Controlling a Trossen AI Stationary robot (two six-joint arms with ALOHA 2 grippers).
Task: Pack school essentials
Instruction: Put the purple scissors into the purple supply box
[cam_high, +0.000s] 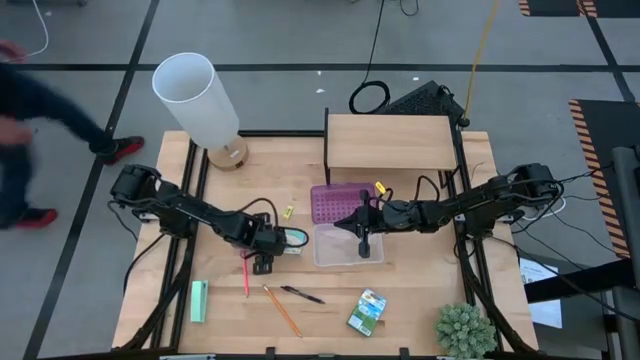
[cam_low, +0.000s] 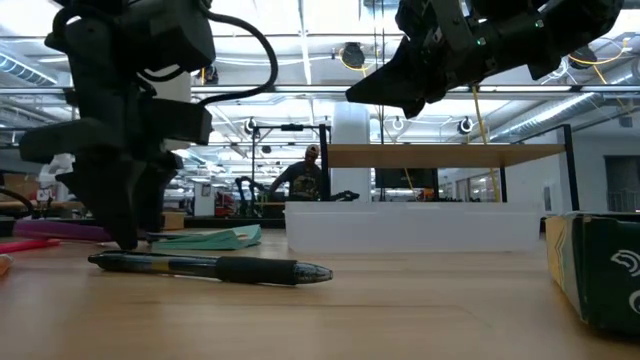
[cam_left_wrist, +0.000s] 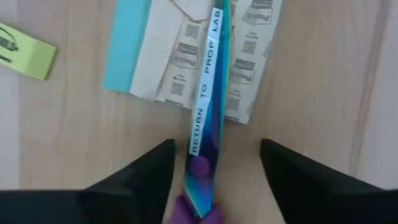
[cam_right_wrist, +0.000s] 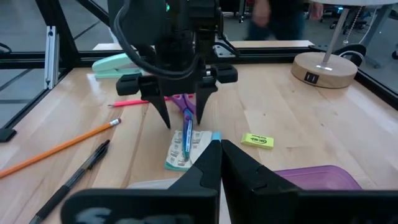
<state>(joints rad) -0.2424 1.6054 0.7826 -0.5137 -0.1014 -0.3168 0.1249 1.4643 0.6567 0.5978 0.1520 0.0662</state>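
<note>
The purple-handled scissors (cam_left_wrist: 204, 134) lie flat on the table, their blades resting on a small paper pack with a teal edge (cam_left_wrist: 168, 56). My left gripper (cam_left_wrist: 214, 152) points down, open, with one finger on either side of the scissors near the handle (cam_right_wrist: 182, 101), touching nothing. My right gripper (cam_right_wrist: 217, 152) is shut with nothing in it, hovering above the clear case (cam_high: 345, 245). On the table lie a red pencil (cam_high: 245, 272), an orange pencil (cam_high: 283, 311), a black pen (cam_high: 302, 294), a tiny yellow piece (cam_high: 288, 211) and a green crayon box (cam_high: 367, 311).
A purple lid (cam_high: 340, 203) lies beside the clear case. A mint-green block (cam_high: 199, 301) sits near the left front. At the back stand a lamp (cam_high: 200, 100) and a wooden shelf (cam_high: 390, 142); a plant (cam_high: 465, 332) fills the front right corner. A person (cam_high: 20, 120) moves left of the table.
</note>
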